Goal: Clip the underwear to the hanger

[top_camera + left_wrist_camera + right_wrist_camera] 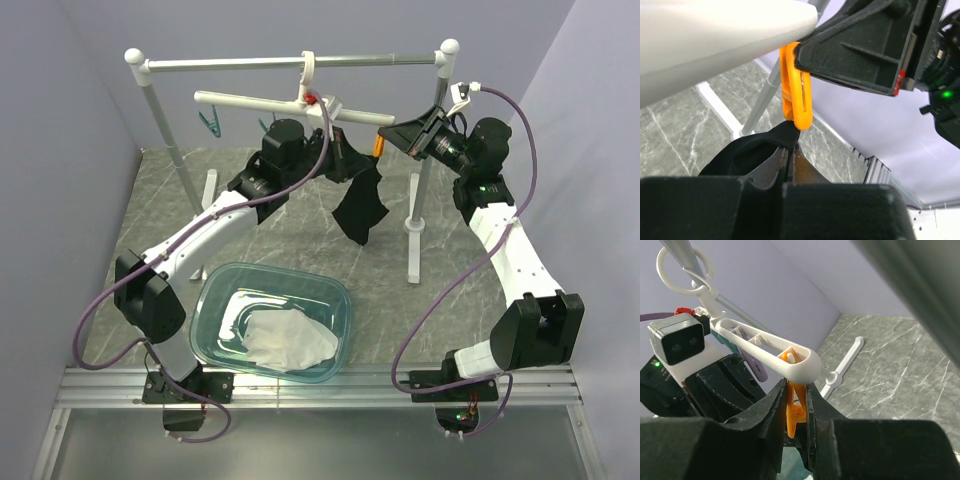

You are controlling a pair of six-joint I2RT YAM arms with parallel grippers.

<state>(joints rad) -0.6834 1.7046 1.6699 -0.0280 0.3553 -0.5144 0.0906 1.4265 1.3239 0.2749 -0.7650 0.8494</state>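
Note:
The white hanger [250,100] hangs by its hook from the rack's rail. In the right wrist view my right gripper [796,387] is shut on the orange peg [795,412] under the hanger's [771,349] end. The black underwear [360,200] droops below that end of the bar. My left gripper [790,152] is shut on the underwear's [750,152] top edge and holds it up against the orange peg's [798,95] lower tip. Whether the peg bites the fabric does not show. In the top view my right gripper [388,135] and left gripper [340,150] nearly meet at the orange peg [378,144].
The tall rack's right post [425,170] stands just behind my right gripper. A teal peg [212,123] hangs at the hanger's left end and a purple peg [752,365] sits beside the orange one. A teal tub [212,290] holding a white cloth [290,340] stands at the front.

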